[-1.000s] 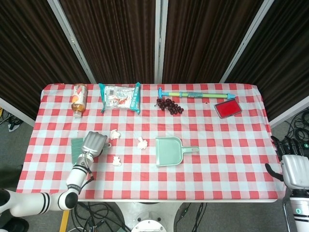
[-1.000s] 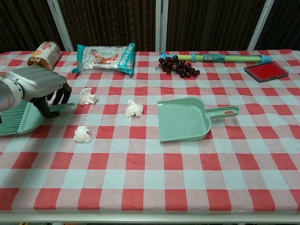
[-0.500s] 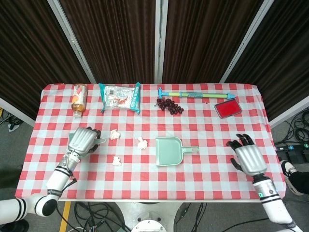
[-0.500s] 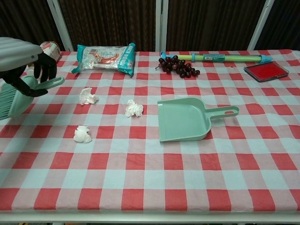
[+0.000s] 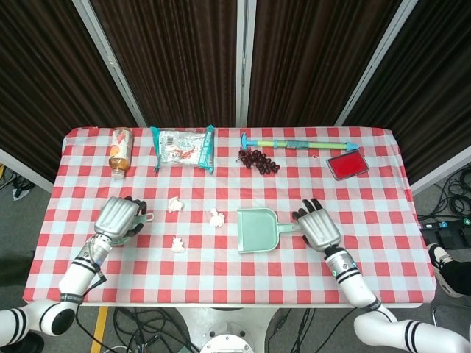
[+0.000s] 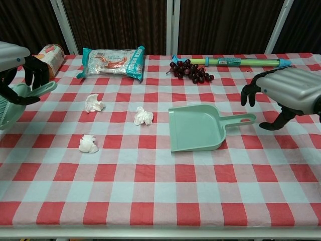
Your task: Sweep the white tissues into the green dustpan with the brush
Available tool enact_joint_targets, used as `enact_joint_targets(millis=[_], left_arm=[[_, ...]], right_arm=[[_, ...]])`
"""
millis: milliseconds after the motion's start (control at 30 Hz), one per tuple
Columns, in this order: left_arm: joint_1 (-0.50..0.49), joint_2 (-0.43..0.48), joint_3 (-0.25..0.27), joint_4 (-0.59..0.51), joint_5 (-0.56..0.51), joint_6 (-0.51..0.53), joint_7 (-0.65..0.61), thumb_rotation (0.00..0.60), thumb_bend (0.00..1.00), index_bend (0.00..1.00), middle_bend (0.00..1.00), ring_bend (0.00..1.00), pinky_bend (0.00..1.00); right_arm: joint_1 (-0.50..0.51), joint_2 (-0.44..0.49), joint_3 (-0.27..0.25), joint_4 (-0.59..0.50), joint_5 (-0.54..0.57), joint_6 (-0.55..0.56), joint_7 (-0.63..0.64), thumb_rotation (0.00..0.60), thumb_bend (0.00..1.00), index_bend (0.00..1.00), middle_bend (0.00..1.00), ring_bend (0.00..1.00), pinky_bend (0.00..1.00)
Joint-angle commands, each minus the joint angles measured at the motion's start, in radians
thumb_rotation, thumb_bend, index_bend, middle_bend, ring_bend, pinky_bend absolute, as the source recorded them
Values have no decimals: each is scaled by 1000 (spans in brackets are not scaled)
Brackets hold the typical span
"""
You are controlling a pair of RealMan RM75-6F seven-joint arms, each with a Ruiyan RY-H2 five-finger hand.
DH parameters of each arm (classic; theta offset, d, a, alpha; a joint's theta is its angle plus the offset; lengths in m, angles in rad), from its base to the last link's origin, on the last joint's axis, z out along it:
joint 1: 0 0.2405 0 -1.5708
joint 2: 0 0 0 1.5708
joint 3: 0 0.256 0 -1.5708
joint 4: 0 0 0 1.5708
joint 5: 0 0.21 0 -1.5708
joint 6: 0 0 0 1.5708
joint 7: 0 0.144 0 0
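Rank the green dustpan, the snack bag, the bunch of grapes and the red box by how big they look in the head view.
Largest to smallest:
1. Green dustpan and snack bag: too close to rank
2. Bunch of grapes and red box: also look alike

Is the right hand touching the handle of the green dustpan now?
Apart. In the chest view the right hand hovers open above the dustpan handle, with checkered cloth visible between them.

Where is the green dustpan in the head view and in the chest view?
Head view: dustpan just right of centre, handle pointing right.
Chest view: dustpan at centre, handle pointing right.
Shared landmark: the grapes lie behind it, towards the curtains.
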Motion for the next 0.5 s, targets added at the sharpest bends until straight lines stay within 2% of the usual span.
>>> enact_joint_targets(millis=[33,500], left_arm=[[3,-1,-1,4,1,-8,-2,600,418,504,540,463,621],[11,-11,-15,16,7,-27,10,600,418,503,540,463,621]], right_arm=[[21,-29,1,25,25,-11,-20,600,153,366,381,136,161],[67,-79,-13,55,91,-8,-52,600,196,402,423,152,161]])
